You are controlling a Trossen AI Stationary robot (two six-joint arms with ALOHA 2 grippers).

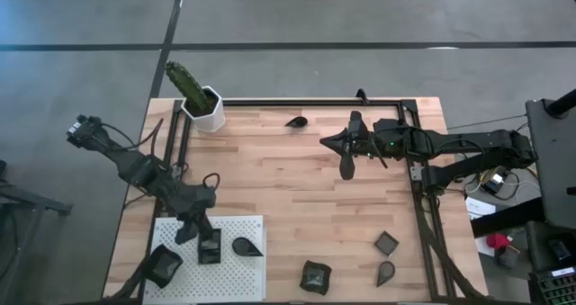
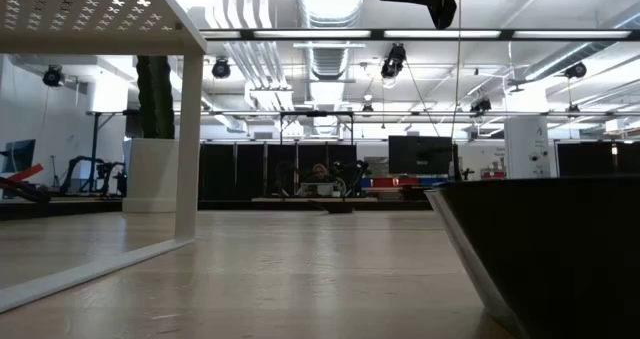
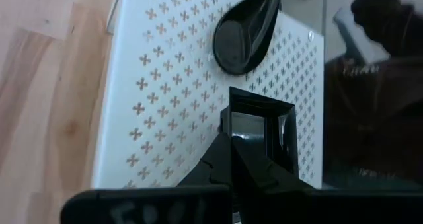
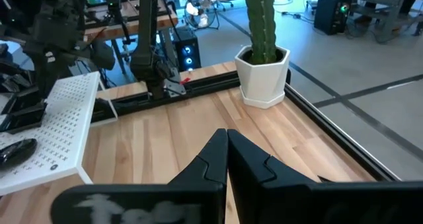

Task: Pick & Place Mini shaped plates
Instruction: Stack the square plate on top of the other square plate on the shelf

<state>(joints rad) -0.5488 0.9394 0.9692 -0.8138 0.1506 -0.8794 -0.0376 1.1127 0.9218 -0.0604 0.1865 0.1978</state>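
Over the white perforated board (image 1: 236,269), the left gripper (image 1: 187,229) is hovering with its two fingers closed, right by a square mini plate. In the left wrist view the closed fingertips (image 3: 228,145) are meeting that square plate (image 3: 261,128) at its near rim, though whether they actually touch it cannot be told. Farther out past the fingers, a teardrop-shaped plate (image 3: 243,32) is lying on the same board, and in the high view it (image 1: 247,246) is resting just beside the square one. On the other side of the gripper, a larger dark dish (image 1: 164,264) is sitting at the board's corner, overhanging its edge.

Well apart from the left gripper, the right gripper (image 1: 346,172) is hanging over the bare middle of the wooden table (image 1: 297,179), its own fingers shut and holding nothing. In the right wrist view its closed tips (image 4: 225,141) are pointing toward the white hexagonal pot (image 4: 263,75) with the green cactus (image 4: 259,19).

Behind the right gripper, near the table's far rail, one small teardrop plate (image 1: 296,121) is lying alone. Toward the near edge, three more are resting off the board: a wavy-edged one (image 1: 315,276), a square one (image 1: 386,243) and a teardrop one (image 1: 385,272).
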